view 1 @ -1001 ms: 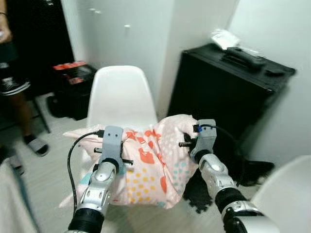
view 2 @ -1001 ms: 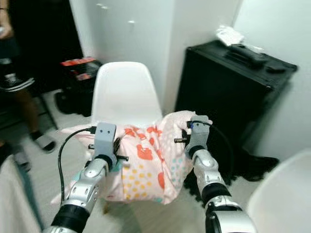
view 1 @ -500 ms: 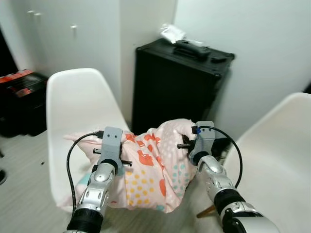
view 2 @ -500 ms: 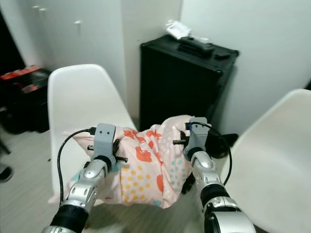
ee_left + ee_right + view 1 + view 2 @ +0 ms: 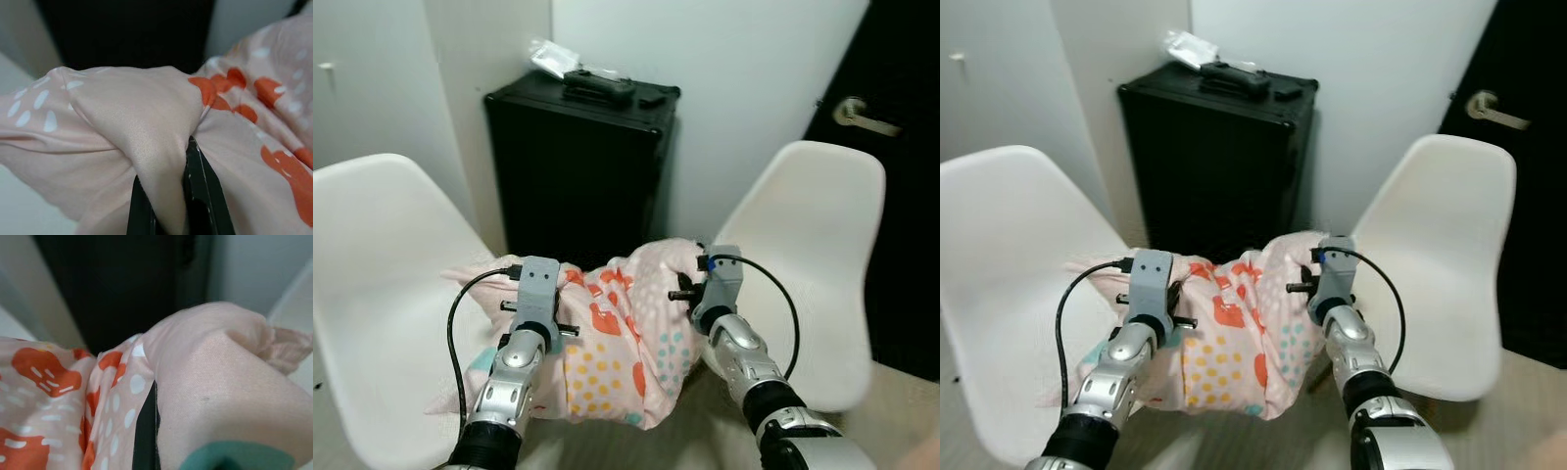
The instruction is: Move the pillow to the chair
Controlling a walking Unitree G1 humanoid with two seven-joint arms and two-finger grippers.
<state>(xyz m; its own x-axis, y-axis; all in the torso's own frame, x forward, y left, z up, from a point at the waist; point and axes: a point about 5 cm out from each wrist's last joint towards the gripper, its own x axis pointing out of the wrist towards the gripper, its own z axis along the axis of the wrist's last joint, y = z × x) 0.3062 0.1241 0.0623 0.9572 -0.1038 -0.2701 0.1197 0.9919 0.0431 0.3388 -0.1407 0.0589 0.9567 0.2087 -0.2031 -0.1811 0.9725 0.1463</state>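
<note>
Pink cotton pillow carried in the air between two white chairs

White plastic is seen at far left, the left chair (image 5: 372,284), its seat just behind the load; the left gripper (image 5: 168,196) is clamped on a bunched fold of the pillow (image 5: 617,338), so the soft bulk can be borne from both ends (a one-sided hold would probably let it sag); orange shapes and pale dots cover the crumpled fabric, a teal patch at one edge; the right gripper (image 5: 146,431) is pinched on the opposite corner; a black case (image 5: 582,166) stands behind; the right chair (image 5: 813,264) waits just beyond.
</note>
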